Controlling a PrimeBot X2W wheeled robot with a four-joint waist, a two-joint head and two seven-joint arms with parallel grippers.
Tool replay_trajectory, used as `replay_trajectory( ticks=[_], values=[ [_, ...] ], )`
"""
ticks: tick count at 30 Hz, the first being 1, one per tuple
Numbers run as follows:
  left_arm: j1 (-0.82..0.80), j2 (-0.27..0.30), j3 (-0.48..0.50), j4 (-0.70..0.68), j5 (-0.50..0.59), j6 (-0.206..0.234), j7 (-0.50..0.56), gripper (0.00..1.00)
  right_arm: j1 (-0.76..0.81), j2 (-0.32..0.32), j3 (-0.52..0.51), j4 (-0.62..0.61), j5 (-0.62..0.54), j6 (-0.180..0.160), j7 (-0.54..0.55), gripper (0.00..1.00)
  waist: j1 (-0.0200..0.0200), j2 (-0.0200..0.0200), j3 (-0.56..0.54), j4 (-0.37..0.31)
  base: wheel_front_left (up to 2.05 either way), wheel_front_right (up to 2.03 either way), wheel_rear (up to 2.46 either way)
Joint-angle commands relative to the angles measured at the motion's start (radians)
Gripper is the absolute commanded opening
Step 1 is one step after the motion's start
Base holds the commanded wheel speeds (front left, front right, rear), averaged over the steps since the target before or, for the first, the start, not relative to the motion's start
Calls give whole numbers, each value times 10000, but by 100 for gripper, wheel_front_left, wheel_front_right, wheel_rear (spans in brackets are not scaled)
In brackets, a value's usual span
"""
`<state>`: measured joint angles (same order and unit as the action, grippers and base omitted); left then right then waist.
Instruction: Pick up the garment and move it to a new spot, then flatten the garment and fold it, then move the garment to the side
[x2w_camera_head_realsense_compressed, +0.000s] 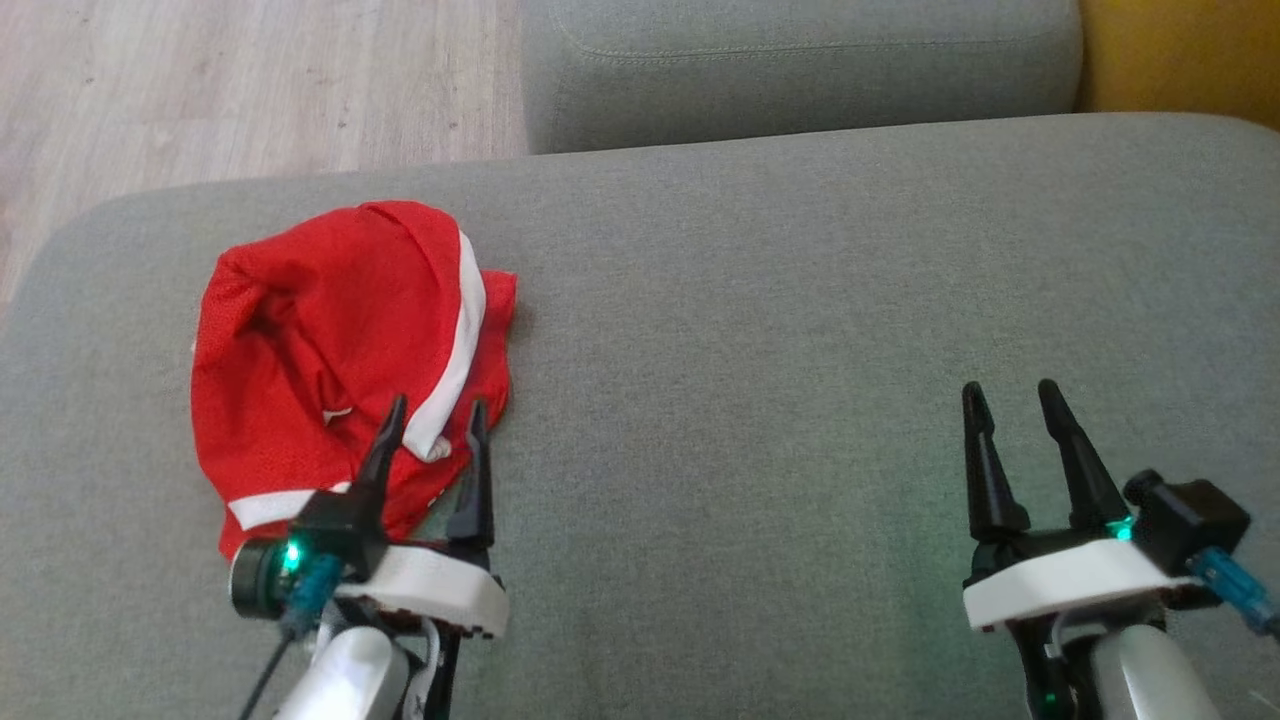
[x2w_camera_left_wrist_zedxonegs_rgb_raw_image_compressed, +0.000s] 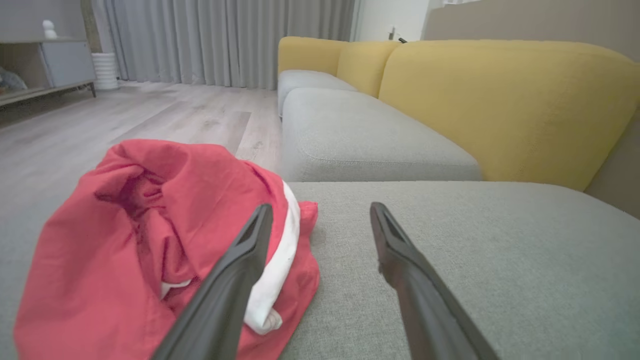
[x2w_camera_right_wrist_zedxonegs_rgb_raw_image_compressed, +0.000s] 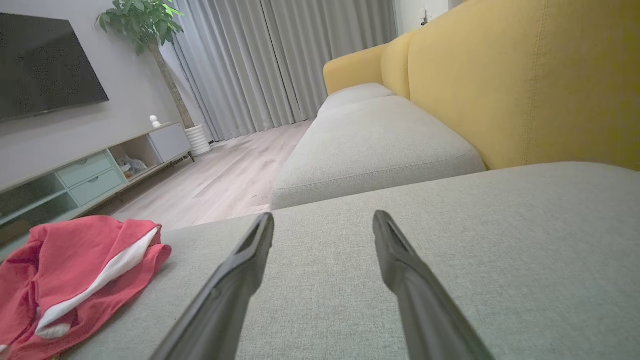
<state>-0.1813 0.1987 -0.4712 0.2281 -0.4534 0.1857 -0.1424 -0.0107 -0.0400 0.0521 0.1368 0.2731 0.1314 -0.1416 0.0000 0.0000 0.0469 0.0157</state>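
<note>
A crumpled red garment with white stripes lies bunched on the left part of the grey cushion. In the left wrist view the garment sits at the lower left, in the right wrist view the garment is far left. My left gripper stands open at the garment's near right edge, its fingers over the cloth with nothing held between them. The left gripper has one finger on each side of the white stripe's end. My right gripper is open over bare cushion far to the right, also seen as the right gripper.
A second grey seat cushion lies beyond, with a yellow backrest on the right. Wooden floor lies past the cushion's far left edge. A TV cabinet, a plant and grey curtains stand across the room.
</note>
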Motion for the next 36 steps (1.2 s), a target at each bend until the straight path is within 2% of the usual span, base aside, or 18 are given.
replay_trajectory(
  ticks=[1,8,14,23,29,36],
  values=[
    [-662,239,66,-247,362,116,-133,100,-472,-76,220,-408,-408,-5,-148,100,0,0,4,9,0,0,0],
    [-938,397,-601,-29,1232,464,-342,100,-506,-81,369,-456,-1549,-6,-356,100,0,0,39,51,0,0,0],
    [-863,196,-448,-212,929,491,-520,100,-485,-85,416,-568,-1587,-6,-532,100,0,0,96,91,0,0,0],
    [-361,-319,456,-398,742,-170,-787,100,-286,-92,393,-511,-558,-7,-798,100,0,0,122,135,0,0,0],
    [-140,-561,646,114,1480,-697,-965,100,-230,-97,476,-28,-822,-7,-975,100,0,0,75,138,0,0,0],
    [-194,-804,803,340,2604,-928,-1174,100,-300,-102,604,86,-1423,-7,-1181,100,0,0,91,172,0,0,0]
  ],
)
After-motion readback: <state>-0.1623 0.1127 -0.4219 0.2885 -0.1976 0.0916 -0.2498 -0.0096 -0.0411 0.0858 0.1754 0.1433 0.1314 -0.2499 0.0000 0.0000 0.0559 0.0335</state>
